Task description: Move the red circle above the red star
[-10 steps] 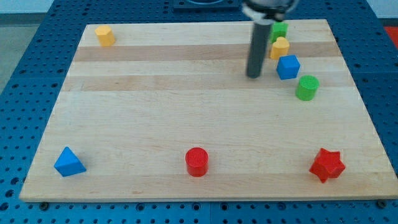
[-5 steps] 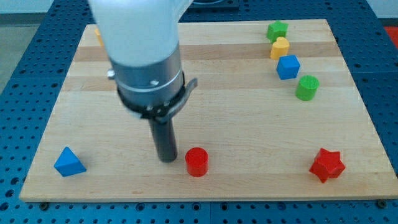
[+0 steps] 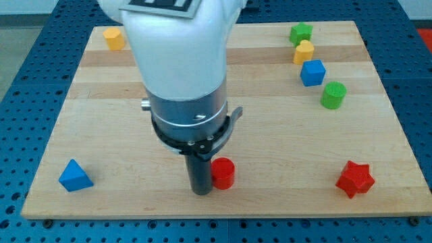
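With no pincer to open or grip, my tip (image 3: pixel 200 192) touches the red plastic circle (image 3: pixel 223 173) on its left; push steadily toward the red plastic star (image 3: pixel 355 179).

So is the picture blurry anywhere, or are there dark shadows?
In the camera view, the small blocks look sharp, like the red circle and red star. The big white and grey arm looks slightly soft. Shadows are faint: the light is even, with only thin dark edges beneath my tip.
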Robot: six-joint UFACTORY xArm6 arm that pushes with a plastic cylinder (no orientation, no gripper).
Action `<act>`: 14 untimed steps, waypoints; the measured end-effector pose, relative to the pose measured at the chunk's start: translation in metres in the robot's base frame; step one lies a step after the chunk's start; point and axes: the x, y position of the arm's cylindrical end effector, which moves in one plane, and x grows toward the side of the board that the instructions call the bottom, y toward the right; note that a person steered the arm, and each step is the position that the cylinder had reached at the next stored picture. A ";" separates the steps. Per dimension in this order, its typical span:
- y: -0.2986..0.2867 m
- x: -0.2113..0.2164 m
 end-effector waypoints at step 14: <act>0.174 -0.038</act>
